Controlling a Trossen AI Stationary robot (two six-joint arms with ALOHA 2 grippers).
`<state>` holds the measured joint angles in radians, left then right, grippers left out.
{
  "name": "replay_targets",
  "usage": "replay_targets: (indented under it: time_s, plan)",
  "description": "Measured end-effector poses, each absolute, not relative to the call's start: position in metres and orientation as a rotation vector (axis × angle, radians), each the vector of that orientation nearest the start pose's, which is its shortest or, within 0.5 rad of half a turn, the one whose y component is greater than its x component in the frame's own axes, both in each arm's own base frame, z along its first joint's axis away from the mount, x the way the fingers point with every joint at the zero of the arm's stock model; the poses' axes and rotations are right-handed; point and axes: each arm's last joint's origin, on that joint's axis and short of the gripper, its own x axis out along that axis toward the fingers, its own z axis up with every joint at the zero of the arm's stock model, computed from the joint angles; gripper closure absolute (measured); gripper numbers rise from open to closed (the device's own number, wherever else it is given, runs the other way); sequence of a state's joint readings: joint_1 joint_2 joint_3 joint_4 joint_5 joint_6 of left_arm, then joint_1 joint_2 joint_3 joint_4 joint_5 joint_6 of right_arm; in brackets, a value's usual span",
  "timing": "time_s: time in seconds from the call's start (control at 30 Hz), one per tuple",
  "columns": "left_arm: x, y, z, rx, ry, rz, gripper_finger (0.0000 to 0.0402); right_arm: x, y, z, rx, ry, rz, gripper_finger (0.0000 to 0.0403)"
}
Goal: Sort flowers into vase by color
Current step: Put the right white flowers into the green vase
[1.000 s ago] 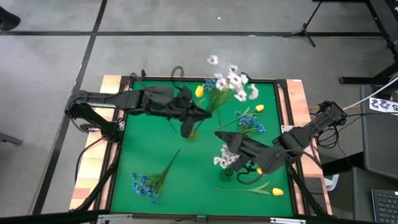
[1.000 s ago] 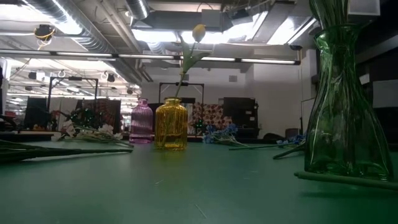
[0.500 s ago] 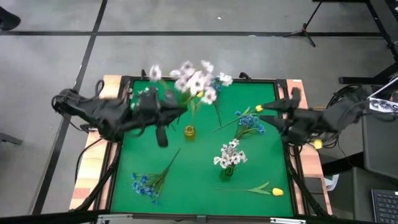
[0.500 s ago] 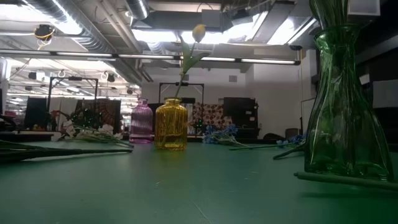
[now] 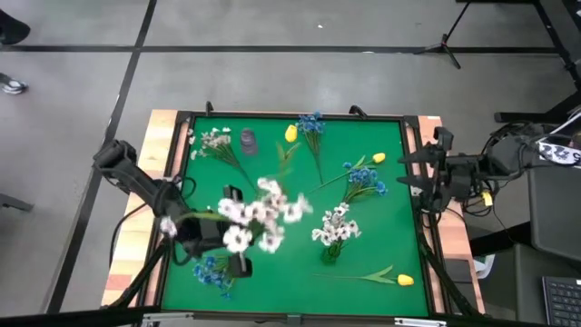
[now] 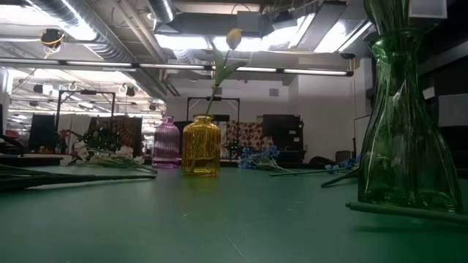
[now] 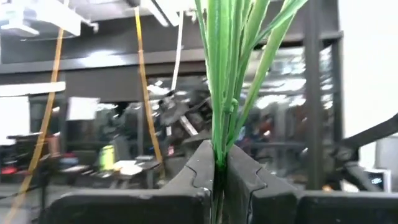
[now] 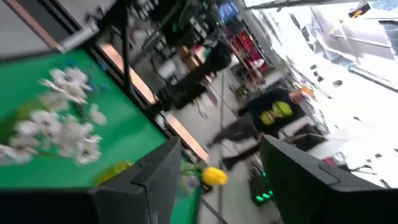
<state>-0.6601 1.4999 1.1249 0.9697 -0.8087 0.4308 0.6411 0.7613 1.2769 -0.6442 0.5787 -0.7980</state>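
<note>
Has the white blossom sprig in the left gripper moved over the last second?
Yes. The white blossom sprig travelled from the green table's far edge towards its near-left side.

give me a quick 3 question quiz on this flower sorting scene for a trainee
1. True or false: the left tool is shut on the green stems of a white blossom sprig.
2. What colour is the tulip-like bud standing in the yellow glass vase? A blue B yellow C white
3. Fill in: the right tool, at the green table's right edge, is ___.
Key: 1 true; 2 B; 3 open.
</note>
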Motion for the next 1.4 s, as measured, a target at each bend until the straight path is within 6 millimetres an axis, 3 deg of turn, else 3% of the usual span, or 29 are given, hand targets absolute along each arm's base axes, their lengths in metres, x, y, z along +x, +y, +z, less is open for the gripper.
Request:
replay_targets:
  time_s: [0.17, 0.37, 0.57, 0.8, 1.13, 1.4]
  plan:
    - [0.284, -0.197, 0.353, 0.034, -0.474, 0.127, 0.0391, 0.09, 0.048, 0.418, -0.791, 0.065, 0.119, 0.0185]
    - [0.31, -0.217, 0.311, 0.084, -0.56, 0.151, 0.0394, 0.096, 0.052, 0.39, -0.784, 0.07, 0.11, 0.0185]
    - [0.337, -0.238, 0.273, 0.137, -0.558, 0.128, 0.0391, 0.098, 0.054, 0.381, -0.777, 0.083, 0.113, 0.0185]
    - [0.368, -0.258, 0.247, 0.254, -0.542, 0.149, 0.039, 0.098, 0.054, 0.38, -0.763, 0.092, 0.113, 0.0185]
    - [0.395, -0.236, 0.219, 0.094, -0.551, 0.167, 0.0395, 0.097, 0.053, 0.38, -0.729, 0.092, 0.111, 0.0185]
    - [0.405, -0.223, 0.21, 0.042, -0.542, 0.177, 0.0395, 0.097, 0.053, 0.378, -0.729, 0.11, 0.116, 0.0185]
